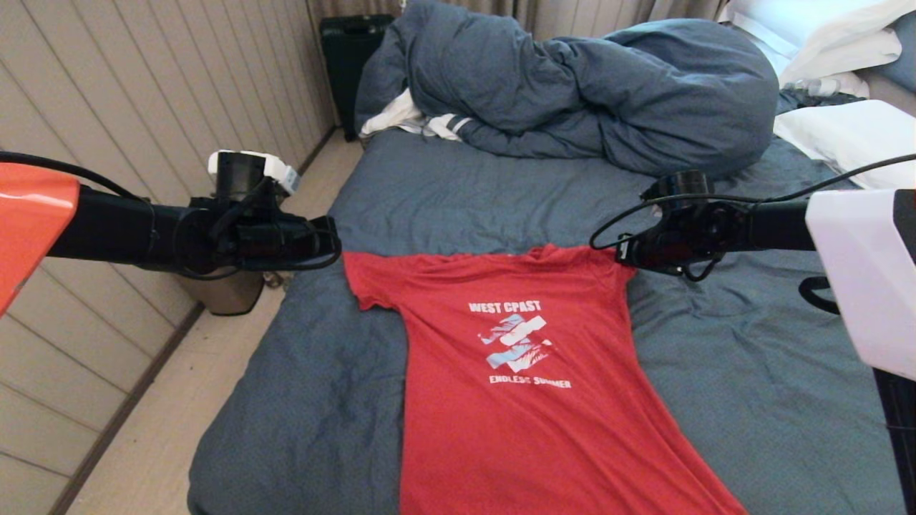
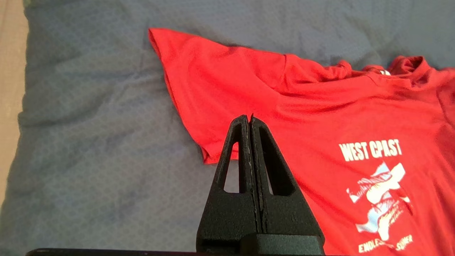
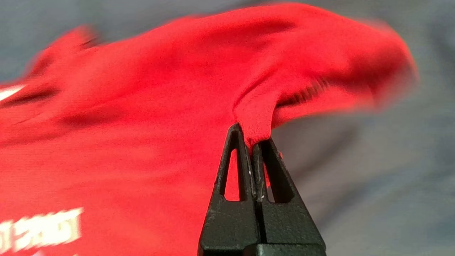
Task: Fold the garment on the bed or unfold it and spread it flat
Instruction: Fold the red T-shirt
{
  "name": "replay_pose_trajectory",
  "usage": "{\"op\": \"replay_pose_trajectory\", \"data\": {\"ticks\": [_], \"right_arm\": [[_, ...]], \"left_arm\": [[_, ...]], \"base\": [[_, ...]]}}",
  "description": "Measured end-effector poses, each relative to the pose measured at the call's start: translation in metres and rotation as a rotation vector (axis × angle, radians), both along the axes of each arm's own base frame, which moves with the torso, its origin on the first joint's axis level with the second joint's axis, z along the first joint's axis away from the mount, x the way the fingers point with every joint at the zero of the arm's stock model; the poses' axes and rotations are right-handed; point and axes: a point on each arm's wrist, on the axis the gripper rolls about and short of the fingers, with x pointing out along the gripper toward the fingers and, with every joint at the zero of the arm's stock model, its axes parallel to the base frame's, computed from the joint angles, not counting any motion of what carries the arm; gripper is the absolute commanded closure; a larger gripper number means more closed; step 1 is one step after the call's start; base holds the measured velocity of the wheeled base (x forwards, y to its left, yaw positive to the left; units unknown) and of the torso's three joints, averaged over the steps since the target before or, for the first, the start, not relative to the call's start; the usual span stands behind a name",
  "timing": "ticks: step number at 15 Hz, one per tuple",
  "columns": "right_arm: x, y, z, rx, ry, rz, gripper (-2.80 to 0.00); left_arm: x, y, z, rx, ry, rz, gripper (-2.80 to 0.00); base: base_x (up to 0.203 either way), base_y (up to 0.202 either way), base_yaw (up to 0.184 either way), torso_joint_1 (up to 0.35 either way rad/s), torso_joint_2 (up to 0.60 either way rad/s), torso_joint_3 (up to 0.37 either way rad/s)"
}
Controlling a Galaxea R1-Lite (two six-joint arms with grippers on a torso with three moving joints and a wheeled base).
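We note the garment [image 1: 529, 400] lies face up on the bed [image 1: 751, 400], print reading "WEST COAST" and "ENDLESS SUMMER". Right pincer [image 3: 256, 140] grasps a fold of its sleeve; left pincer [image 2: 250, 119] hovers clenched and empty above the other sleeve.

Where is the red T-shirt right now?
In the head view the red T-shirt lies print-up on the bed, centred near its foot; the right hand pinches its sleeve.
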Motion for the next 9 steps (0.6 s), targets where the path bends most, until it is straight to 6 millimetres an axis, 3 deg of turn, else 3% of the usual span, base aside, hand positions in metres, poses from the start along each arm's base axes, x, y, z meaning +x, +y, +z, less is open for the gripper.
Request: {"op": "replay_pose_trajectory", "data": {"ticks": [9], "right_arm": [[-0.009, 0.085, -0.015, -0.156, 0.005, 0.207, 0.00]], "left_arm": [[-0.002, 0.001, -0.006, 0.002, 0.014, -0.002, 0.00]], "base": [[0.000, 0.000, 0.000, 0.000, 0.00, 0.000]]}}
